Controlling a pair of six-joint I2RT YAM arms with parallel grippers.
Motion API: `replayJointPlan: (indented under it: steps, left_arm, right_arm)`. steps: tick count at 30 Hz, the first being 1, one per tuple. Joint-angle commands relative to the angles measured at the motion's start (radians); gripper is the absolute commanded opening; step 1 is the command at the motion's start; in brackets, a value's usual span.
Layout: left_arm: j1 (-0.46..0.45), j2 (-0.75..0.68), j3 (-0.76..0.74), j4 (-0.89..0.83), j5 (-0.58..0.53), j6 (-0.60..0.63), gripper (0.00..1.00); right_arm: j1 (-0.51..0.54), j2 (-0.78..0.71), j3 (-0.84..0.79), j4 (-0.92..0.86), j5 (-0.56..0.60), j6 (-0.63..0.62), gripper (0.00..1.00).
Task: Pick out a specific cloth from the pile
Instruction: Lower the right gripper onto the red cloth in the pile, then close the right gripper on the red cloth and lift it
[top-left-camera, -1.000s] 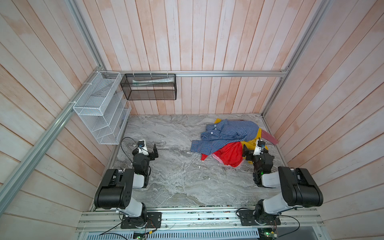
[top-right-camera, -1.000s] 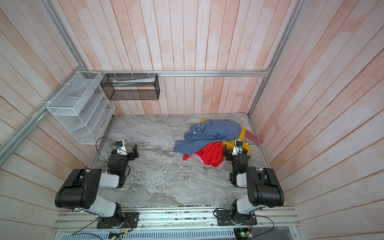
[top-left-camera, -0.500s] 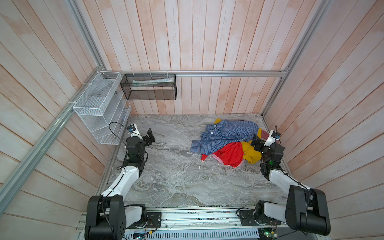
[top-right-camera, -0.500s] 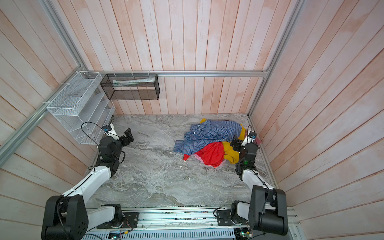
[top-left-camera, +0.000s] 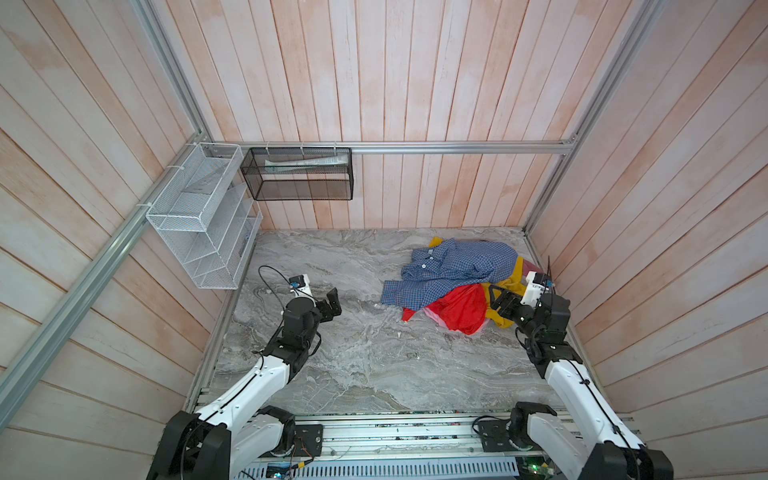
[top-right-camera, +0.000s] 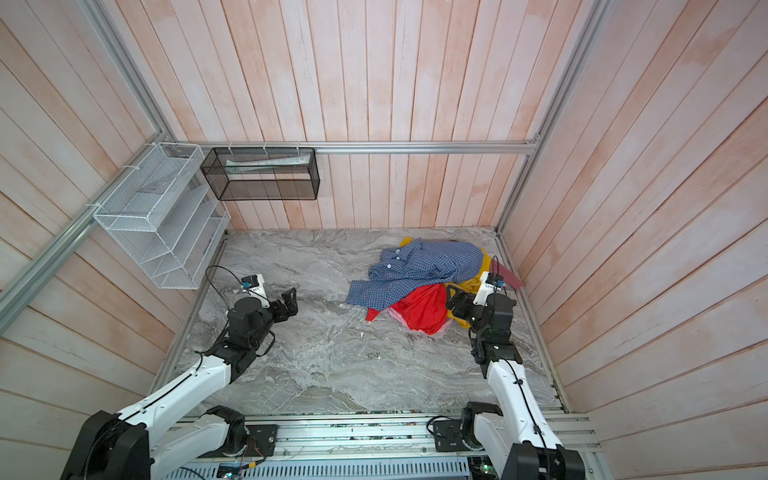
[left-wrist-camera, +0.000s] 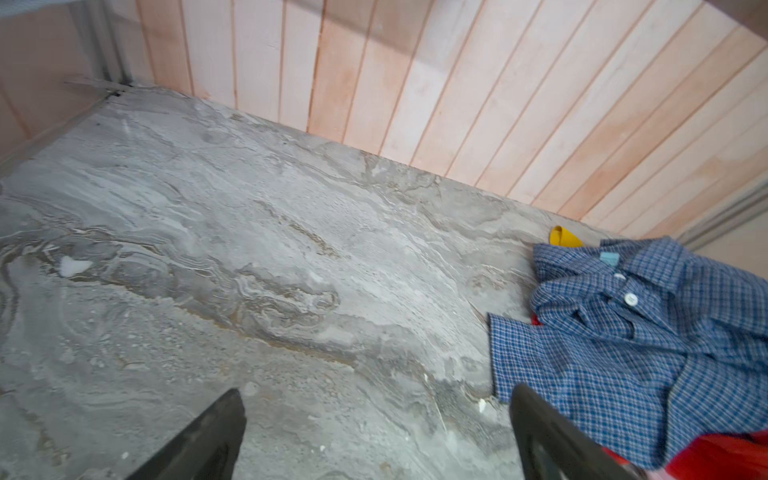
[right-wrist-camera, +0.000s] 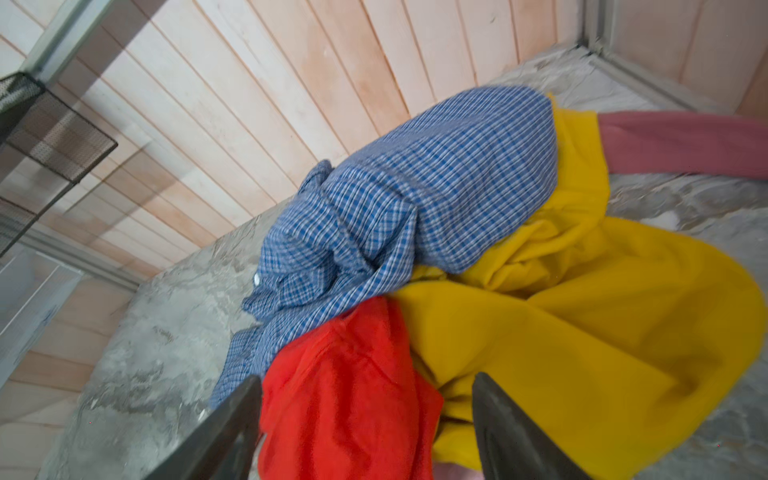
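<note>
1. Step in hand, as judged: the approach for the grasp. The right hand (right-wrist-camera: 365, 378) is sitting at the near edge of the heap of mixed garments (top-left-camera: 457, 274) with its fingers spread fairly wide and nothing pinched between them.
2. The plain bright red thin cloth (right-wrist-camera: 345, 395) is lying between those fingers in the right wrist view. Whether the fingertips are touching the fabric cannot be told.
3. In both top views the red cloth is lying at the near side of the heap on the grey marbled bench (top-left-camera: 353, 357). Its far part is tucked under the blue checked buttoned shirt (top-left-camera: 453, 266), and the mustard-yellow cloth (right-wrist-camera: 582, 332) is touching it on the right arm's side. A pale pink cloth (top-left-camera: 434, 319) is showing under its near edge.
4. The left hand (top-left-camera: 330, 305) is hovering fully wide and empty over bare bench, well apart from the heap.
5. Next move, as judged: closing on red fabric alone (the yellow fold is sitting just beside one finger and could be caught too), then drawing it toward the clear bench.
6. Risk, as judged: the overlapping shirt may be dragged along, so the left hand may be needed to hold it back.
</note>
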Motion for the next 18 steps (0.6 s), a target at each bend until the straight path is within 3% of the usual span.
replayJointPlan:
  steps: [1,4,10,18]
  left_arm:
    - [-0.076,0.055,0.052,-0.01,-0.082,0.033,1.0]
    - [-0.136,0.112,0.07,0.024,-0.092,0.054,1.0]
    - [-0.167,0.183,0.11,0.053,-0.075,0.084,1.0]
    - [-0.174,0.202,0.114,0.07,-0.072,0.076,1.0]
  right_arm:
    - [0.112,-0.037,0.012,-0.166,0.091,0.076,0.78]
    - [0.191,-0.036,0.007,-0.219,0.144,0.141,0.75]
    - [0.219,0.003,-0.031,-0.247,0.108,0.2,0.63]
    - [0.264,0.068,-0.034,-0.196,0.08,0.223,0.62]
